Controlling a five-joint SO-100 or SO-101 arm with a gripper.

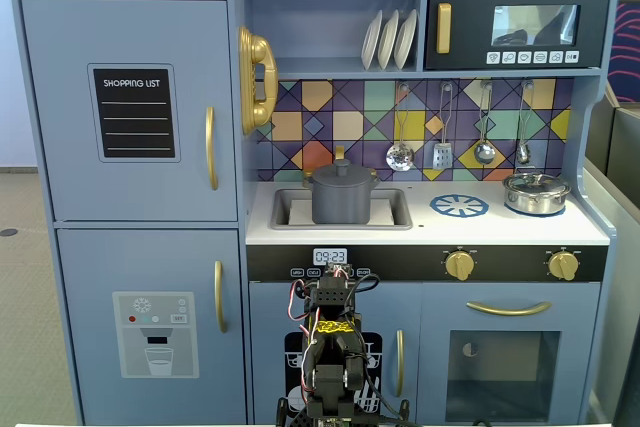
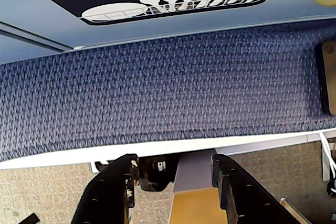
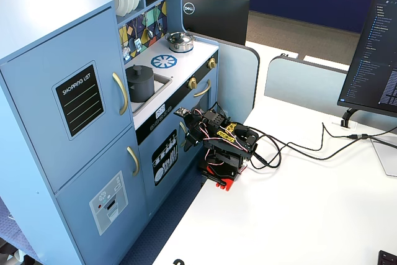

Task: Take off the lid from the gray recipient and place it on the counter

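Currently the lid (image 1: 342, 171) sits flat, knob up, on the upright gray recipient (image 1: 343, 201) in the sink (image 1: 289, 211); tool (image 2: 176, 174) released, empty.

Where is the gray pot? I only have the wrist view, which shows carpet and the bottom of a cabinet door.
Observer: The gray pot stands in the sink set into the toy kitchen's counter, well above the folded arm.
Operator: Is its lid off?
Observer: No, the lid sits on the pot, knob up.
Operator: Anything else on the counter?
Observer: A steel pot stands at the right end in that fixed view, beside the blue burner.
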